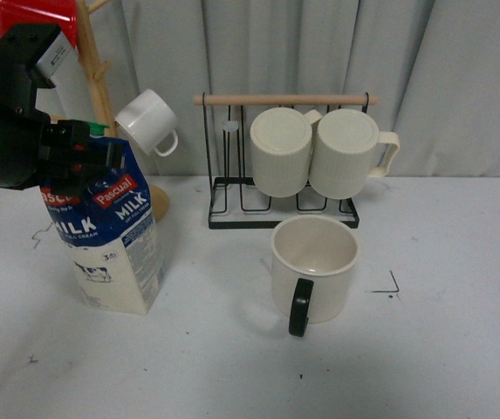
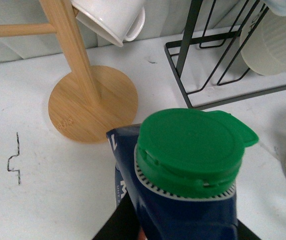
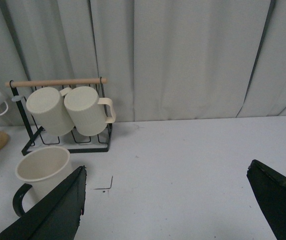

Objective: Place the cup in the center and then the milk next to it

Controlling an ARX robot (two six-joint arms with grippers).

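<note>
The cream-white cup (image 1: 313,266) with its black handle stands upright on the white table, near the middle, in front of the wire rack. It also shows in the right wrist view (image 3: 43,172). A black corner mark (image 1: 389,285) lies just to its right. The milk carton (image 1: 114,240), dark blue top with red Pascual labels, stands at the left. My left gripper (image 1: 79,157) is shut on the milk carton's top. In the left wrist view the milk's green cap (image 2: 190,147) fills the foreground. My right gripper (image 3: 167,200) is open and empty over bare table right of the cup.
A black wire rack (image 1: 284,205) holds two ribbed cream mugs (image 1: 319,150) behind the cup. A wooden mug tree (image 2: 90,102) with a small white cup (image 1: 149,122) stands behind the milk. Grey curtains close the back.
</note>
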